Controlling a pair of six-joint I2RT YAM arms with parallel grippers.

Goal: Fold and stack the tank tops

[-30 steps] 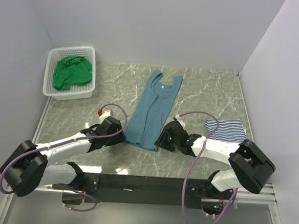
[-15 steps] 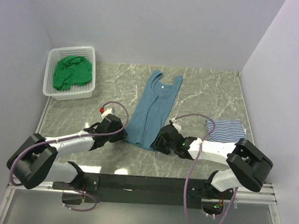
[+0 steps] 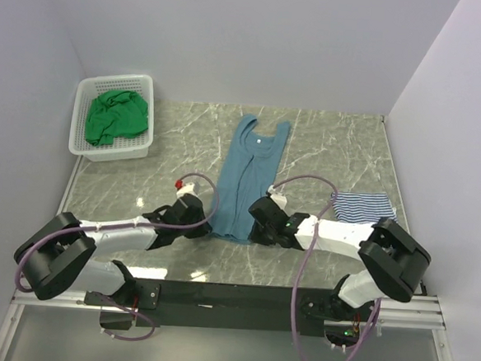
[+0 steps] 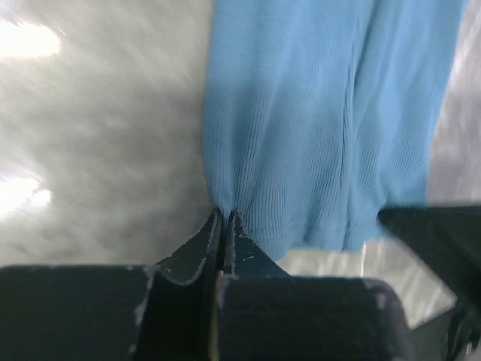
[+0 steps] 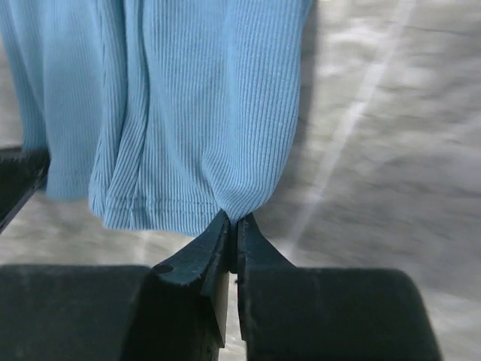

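Teal top hem pinched: left claw, right claw | striped top part-hidden

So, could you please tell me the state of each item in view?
teal tank top: laid out on the table, near hem corners pinched.
striped tank top: folded, on the table.
green tank top: crumpled in the basket.
basket: upright.
left fingers: shut on teal tank top.
right fingers: shut on teal tank top.

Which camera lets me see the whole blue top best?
The top external view: the whole teal-blue tank top shows, straps to hem. The left wrist view shows only the lower part, hem pinched in both grippers; the right wrist view only the lower part too.
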